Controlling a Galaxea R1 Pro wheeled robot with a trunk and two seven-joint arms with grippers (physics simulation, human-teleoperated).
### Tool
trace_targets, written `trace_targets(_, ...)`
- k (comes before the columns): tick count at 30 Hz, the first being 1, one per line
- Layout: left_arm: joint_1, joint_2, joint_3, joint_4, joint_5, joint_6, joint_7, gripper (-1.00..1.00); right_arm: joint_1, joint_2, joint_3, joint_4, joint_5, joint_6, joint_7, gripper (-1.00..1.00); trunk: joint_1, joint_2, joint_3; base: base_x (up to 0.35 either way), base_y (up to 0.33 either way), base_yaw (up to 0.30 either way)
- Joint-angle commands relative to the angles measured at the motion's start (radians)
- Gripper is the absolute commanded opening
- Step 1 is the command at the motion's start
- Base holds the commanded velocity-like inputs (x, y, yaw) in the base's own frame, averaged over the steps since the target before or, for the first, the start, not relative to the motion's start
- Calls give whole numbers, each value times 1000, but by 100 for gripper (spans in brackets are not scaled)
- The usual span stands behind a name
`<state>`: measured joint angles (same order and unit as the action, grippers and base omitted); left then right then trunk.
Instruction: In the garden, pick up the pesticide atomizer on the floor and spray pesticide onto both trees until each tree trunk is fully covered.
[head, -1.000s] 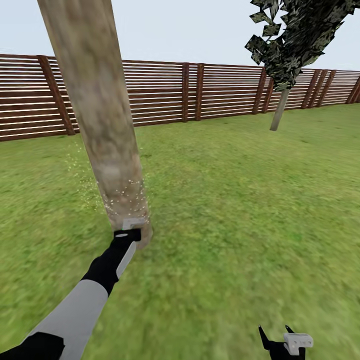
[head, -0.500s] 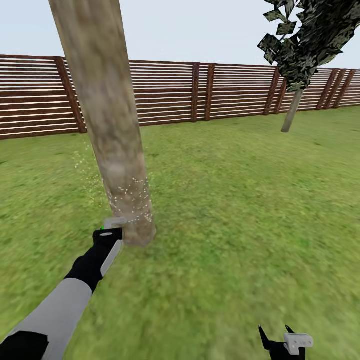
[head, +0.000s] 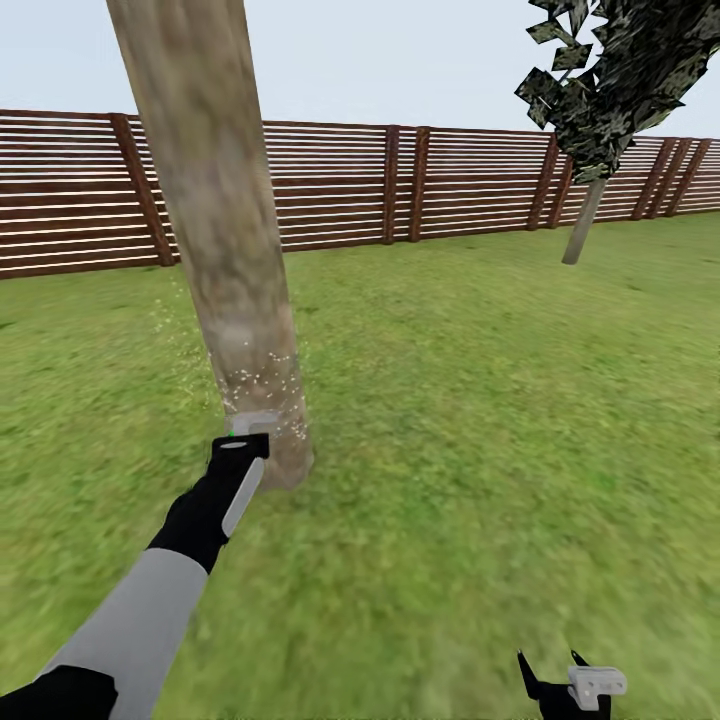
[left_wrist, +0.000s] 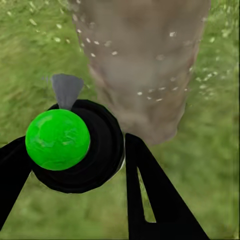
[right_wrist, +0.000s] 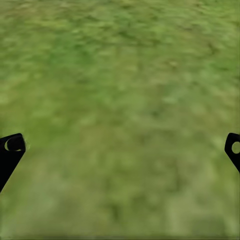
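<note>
My left gripper is shut on the pesticide atomizer, held low against the base of the near tree trunk. The left wrist view shows the atomizer as a dark round bottle with a bright green dot, clamped between the black fingers; its grey nozzle points at the mottled trunk. White pesticide specks dot the lower trunk and the grass to its left. A second tree stands far off at the right by the fence. My right gripper hangs open over grass.
A brown slat fence closes the lawn at the back. Open grass stretches between the near trunk and the far tree. The far tree's dark leaf crown hangs at the upper right.
The view panned slightly, shifting everything rightward. Against the trunk, my left gripper with the atomizer swung out to the left, then came back right and a little higher. The right gripper stayed still.
</note>
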<state>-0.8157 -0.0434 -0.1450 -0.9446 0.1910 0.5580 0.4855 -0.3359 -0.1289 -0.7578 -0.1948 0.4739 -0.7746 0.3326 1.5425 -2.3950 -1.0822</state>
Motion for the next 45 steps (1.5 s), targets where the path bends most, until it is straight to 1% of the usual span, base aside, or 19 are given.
trace_targets(1, -7, -17, 0, 0, -6, 3, 1, -100, 0, 0, 0, 0, 0, 0, 0, 100, 0, 0, 0, -3, 1, 0)
trace_targets(3, -16, -30, -1, -17, -6, 4, 4, -100, 0, 0, 0, 0, 0, 0, 0, 100, 0, 0, 0, -1, 0, 0)
trace_targets(8, -8, -12, 3, -126, -8, 85, 46, -100, 0, 0, 0, 0, 0, 0, 0, 100, 0, 0, 0, -288, 20, 0)
trace_targets(13, -17, -51, -5, -147, -4, 94, 48, -100, 0, 0, 0, 0, 0, 0, 0, 100, 0, 0, 0, -46, 6, 0)
trace_targets(16, -6, -30, 5, -239, -8, 143, 48, -100, 0, 0, 0, 1, 0, 0, 0, 100, 0, 0, 0, 0, 0, 0)
trace_targets(18, -2, 12, 7, -284, -7, 153, 47, -100, 0, 0, 1, 1, 1, 0, 0, 100, 0, 0, 0, 0, 0, 0)
trace_targets(19, -2, 19, 5, -293, -6, 157, 47, -100, 0, 0, 1, 1, 1, 0, 0, 100, 0, 0, 0, 0, 0, 0)
trace_targets(23, -3, 1, -5, -299, -3, 159, 47, -100, 0, 0, 1, 0, 1, 0, 0, 100, 0, 0, 0, -169, 0, 0)
trace_targets(25, -5, -20, -32, -299, -2, 158, 47, -100, 0, 0, 0, 1, 1, 0, 0, 100, 0, 0, 0, -224, 0, 0)
trace_targets(27, -6, -43, -86, -298, -2, 160, 47, -100, 0, 0, 1, 1, 1, 0, 0, 100, 0, 0, 0, -60, 0, 0)
trace_targets(29, -9, -49, -106, -298, -6, 161, 48, -100, 0, 0, 1, 1, 1, 0, 0, 100, 0, 0, 0, -10, 0, 0)
trace_targets(31, -10, -41, -82, -310, -8, 161, 48, -100, 0, 0, 1, 1, 1, 0, 0, 100, 0, 0, 0, -1, 0, 0)
trace_targets(33, -7, -34, 18, -331, -8, 172, 48, -100, 0, 0, 0, 1, 1, 0, 0, 100, 0, 0, 0, 0, 0, 0)
trace_targets(34, -6, -33, 47, -353, -7, 206, 48, -100, 0, 0, 0, 1, 1, 0, 0, 100, 0, 0, 0, 0, 0, 0)
trace_targets(35, -5, -36, 51, -372, -5, 228, 47, -100, 0, 0, 1, 1, 1, 0, 0, 100, 0, 0, 0, 0, 0, 0)
trace_targets(37, -9, -43, 24, -378, -3, 236, 47, -100, 0, 0, 0, 1, 2, 0, 0, 100, 0, 0, 0, 0, 0, 0)
trace_targets(39, -17, -61, -68, -378, -2, 239, 49, -100, 0, 0, 1, 0, 2, 0, 0, 100, 0, 0, 0, 0, 0, 0)
trace_targets(42, -25, -81, -89, -375, -3, 240, 50, -100, 0, 0, 0, 0, 1, 0, 0, 100, 0, 0, 0, 0, 0, 0)
trace_targets(45, -15, -69, -86, -375, -7, 243, 49, -100, 0, 0, 0, 0, 1, 0, 0, 100, 0, 0, 0, 0, 0, 0)
